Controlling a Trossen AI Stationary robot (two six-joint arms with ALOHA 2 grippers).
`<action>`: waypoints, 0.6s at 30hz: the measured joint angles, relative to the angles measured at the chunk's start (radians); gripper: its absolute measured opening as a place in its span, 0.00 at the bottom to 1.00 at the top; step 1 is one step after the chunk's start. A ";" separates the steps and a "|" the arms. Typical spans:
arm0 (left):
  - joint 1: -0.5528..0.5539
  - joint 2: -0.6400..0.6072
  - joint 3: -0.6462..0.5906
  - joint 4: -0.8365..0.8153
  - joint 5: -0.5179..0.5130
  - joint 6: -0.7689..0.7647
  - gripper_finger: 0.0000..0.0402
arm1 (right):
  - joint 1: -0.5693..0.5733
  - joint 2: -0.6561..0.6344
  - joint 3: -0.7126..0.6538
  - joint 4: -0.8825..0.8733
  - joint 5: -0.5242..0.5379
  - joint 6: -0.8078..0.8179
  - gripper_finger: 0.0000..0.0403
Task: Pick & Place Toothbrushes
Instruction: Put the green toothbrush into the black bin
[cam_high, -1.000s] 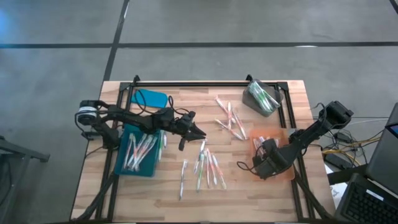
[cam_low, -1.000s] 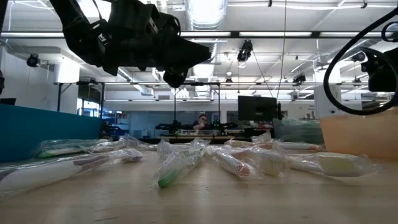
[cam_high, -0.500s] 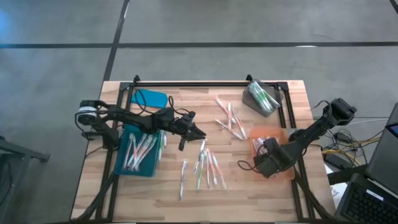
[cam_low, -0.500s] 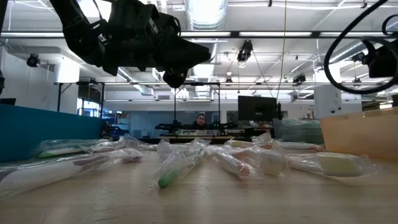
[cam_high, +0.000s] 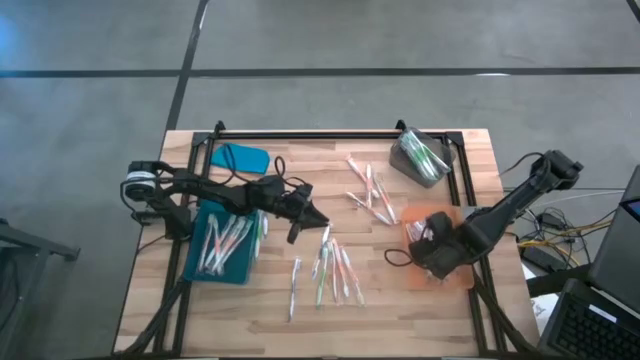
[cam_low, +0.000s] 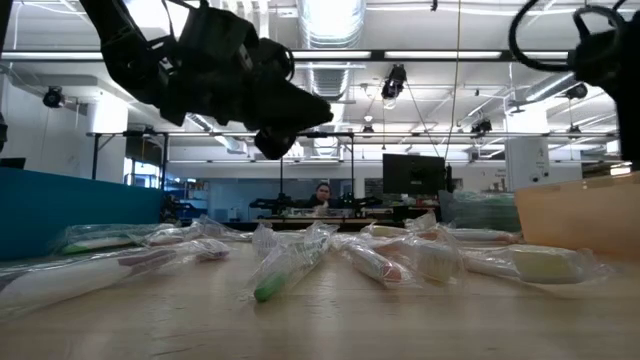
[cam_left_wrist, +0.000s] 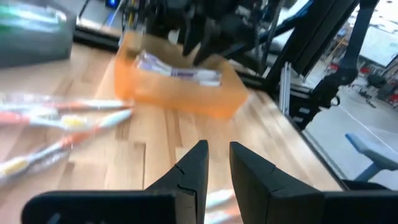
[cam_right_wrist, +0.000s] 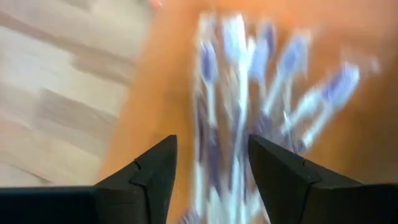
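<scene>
Loose toothbrushes in clear wrappers lie flat on the wooden table, one bunch at mid-table and another farther back. My left gripper hovers above the table left of the mid-table bunch. It points toward the right edge, narrowly open with nothing between its fingers. My right gripper hangs open, pointing down over the orange tray. Purple-and-white toothbrushes lie on the tray's floor below the fingers.
A teal tray with toothbrushes stands under my left arm. A teal lid-like piece lies behind it. A grey bin holds green toothbrushes at the back right. A black frame borders the table. Bare wood shows along the near edge.
My right gripper has risen above the orange tray, climbing toward the top of the low view. My left gripper has stayed in place and tipped its fingers a little downward.
</scene>
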 joint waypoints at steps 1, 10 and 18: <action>0.000 0.000 0.000 -0.014 0.000 0.001 0.17 | 0.000 -0.011 0.001 -0.001 0.034 -0.013 0.46; 0.001 0.000 0.000 -0.060 0.000 0.034 0.17 | 0.000 -0.078 0.009 0.000 0.218 -0.111 0.35; -0.001 0.000 0.000 -0.066 0.003 0.102 0.17 | 0.000 -0.119 0.009 0.003 0.273 -0.189 0.25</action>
